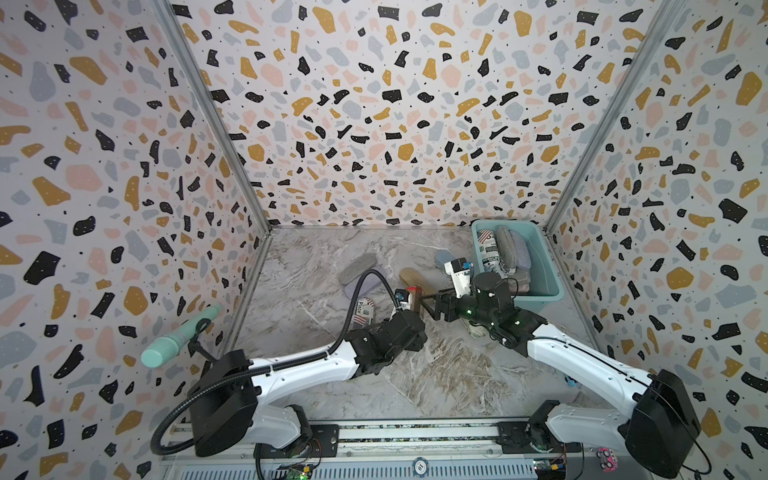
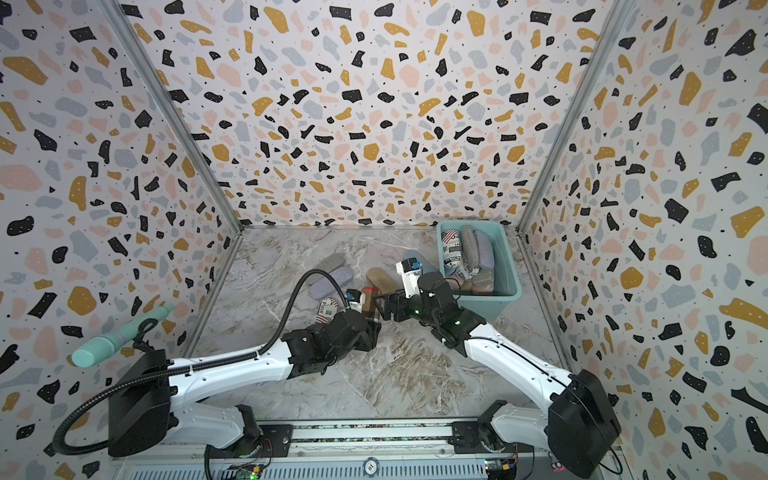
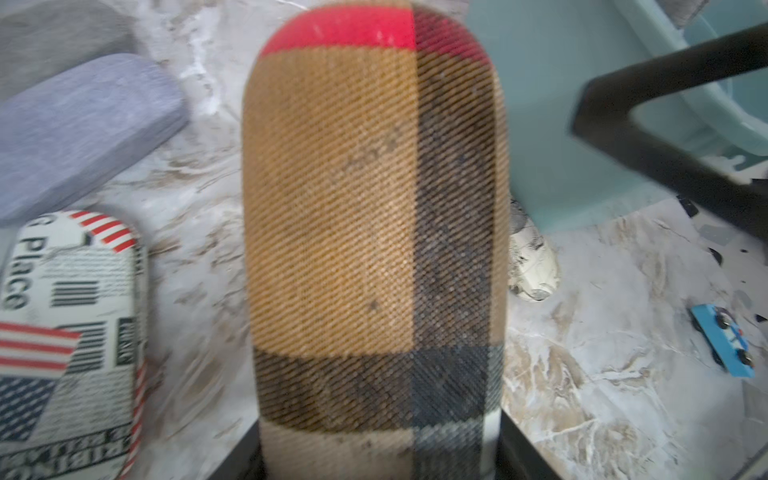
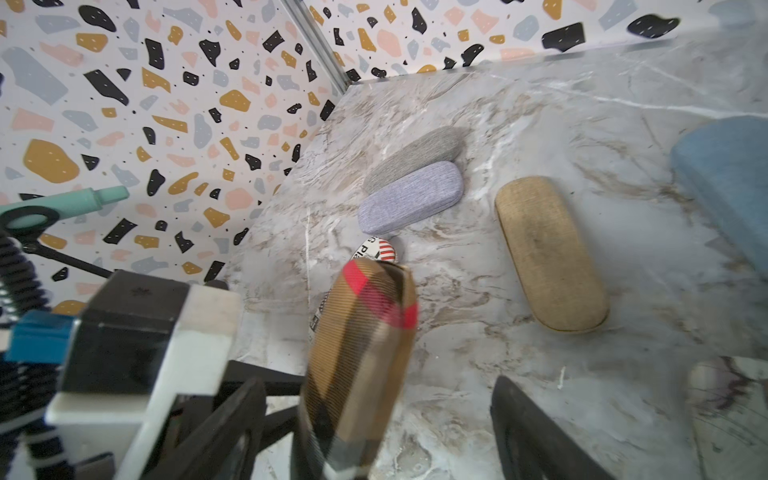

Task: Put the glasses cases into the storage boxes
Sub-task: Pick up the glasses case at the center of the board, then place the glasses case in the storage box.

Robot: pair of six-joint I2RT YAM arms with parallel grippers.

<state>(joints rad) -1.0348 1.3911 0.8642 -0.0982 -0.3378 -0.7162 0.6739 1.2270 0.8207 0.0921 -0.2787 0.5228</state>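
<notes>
**Plaid case held up between the two arms, with the tub at the far right**

On the left of the table [image 1: 415, 382], a grey case [image 4: 415, 160], a lilac case [image 4: 411, 197] and a newspaper-print case [image 3: 70, 332] lie flat, not yet collected. The left claw [image 3: 380, 453] is clenched on the base of the plaid case [image 3: 374, 208]. It holds the case upright, red end up and clear of the table, probably offering it to the other arm, which is nearer the tub. A tan case [image 4: 548, 253] lies flat just beyond. The right claw [image 1: 430, 306] is released, its jaws spread beside the plaid case and gripping nothing. A blue case [image 4: 727, 178] lies behind it. The teal tub [image 1: 542, 270], in the far right corner, already holds several cases.
</notes>
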